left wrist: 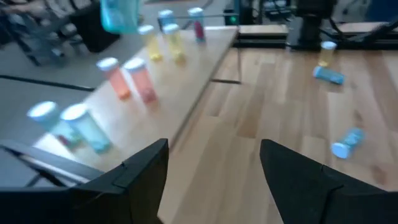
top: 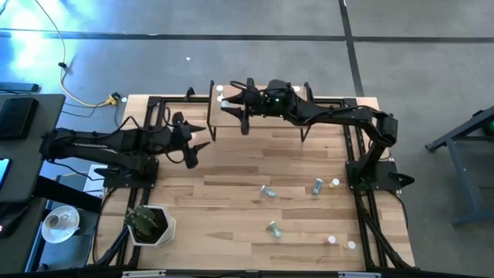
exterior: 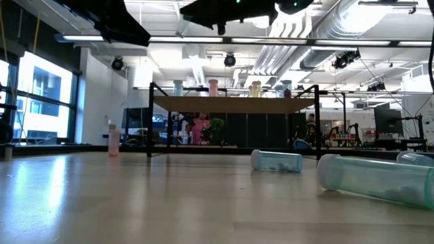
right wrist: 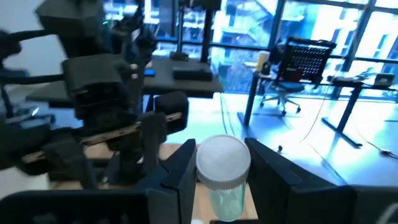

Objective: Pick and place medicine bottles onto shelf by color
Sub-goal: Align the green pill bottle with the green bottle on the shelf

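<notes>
The shelf (top: 262, 122) stands at the table's far side. On it, pairs of small white-capped medicine bottles stand upright on their bases: teal (left wrist: 87, 127), pink (left wrist: 140, 81), yellow (left wrist: 174, 40). My right gripper (top: 230, 104) hovers over the shelf's left end, shut on a teal bottle (right wrist: 222, 180). My left gripper (left wrist: 214, 146) is open with nothing between its fingers. It is above the table, left of the shelf (left wrist: 186, 87) and nearer than it. Several bottles lie or stand on the table's right half, among them a teal one (top: 268, 191) lying on its side. My right gripper pinches the teal bottle between its two fingers, on the body just under the white cap (right wrist: 222, 163). The fingers reach level toward the table's left. The bottle is upright, cap up, lifted clear above the shelf (left wrist: 121, 15).
Black frame rails (top: 359, 131) run along the table's sides. A potted plant (top: 147, 224) sits at the near left corner. Loose bottles (top: 318, 186) (top: 273, 228) (top: 332, 240) lie scattered over the near right part of the table. One pink bottle (exterior: 113, 142) stands on the table beside the shelf.
</notes>
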Motion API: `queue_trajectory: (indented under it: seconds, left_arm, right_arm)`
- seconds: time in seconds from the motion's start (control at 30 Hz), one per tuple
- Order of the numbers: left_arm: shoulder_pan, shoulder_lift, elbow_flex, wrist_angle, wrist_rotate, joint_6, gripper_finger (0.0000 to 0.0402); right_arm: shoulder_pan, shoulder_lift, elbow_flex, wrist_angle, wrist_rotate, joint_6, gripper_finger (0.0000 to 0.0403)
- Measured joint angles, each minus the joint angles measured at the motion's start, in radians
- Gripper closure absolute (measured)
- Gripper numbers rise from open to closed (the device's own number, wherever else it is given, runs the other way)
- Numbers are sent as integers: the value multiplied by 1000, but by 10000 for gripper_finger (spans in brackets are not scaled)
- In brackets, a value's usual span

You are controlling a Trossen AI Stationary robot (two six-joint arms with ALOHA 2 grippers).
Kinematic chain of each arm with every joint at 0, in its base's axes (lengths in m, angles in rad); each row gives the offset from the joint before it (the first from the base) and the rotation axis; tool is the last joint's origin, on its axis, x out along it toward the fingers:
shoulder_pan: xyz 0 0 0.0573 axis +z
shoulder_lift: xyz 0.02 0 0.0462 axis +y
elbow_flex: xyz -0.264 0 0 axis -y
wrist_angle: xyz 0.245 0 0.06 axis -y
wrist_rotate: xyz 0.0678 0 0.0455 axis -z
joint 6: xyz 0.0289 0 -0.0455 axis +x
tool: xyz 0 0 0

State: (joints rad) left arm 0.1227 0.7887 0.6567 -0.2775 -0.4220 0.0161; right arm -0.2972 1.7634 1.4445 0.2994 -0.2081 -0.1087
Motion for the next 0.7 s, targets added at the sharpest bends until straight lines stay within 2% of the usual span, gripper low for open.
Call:
queue_trajectory:
  seconds: [0.13,0.23,0.47,0.7]
  left_arm:
    - [22,-24,0,1,-20,24,160]
    - [36,-33,0,-4,-20,25,160]
    - [57,-31,-1,-43,-21,24,160]
    - [57,-31,-1,-37,-39,48,161]
  right_arm:
    - [-36,63,1,21,0,89,295]
    - [-57,104,33,-33,1,131,295]
    - [-53,176,180,-241,-15,106,295]
    - [-34,210,192,-268,-1,102,295]
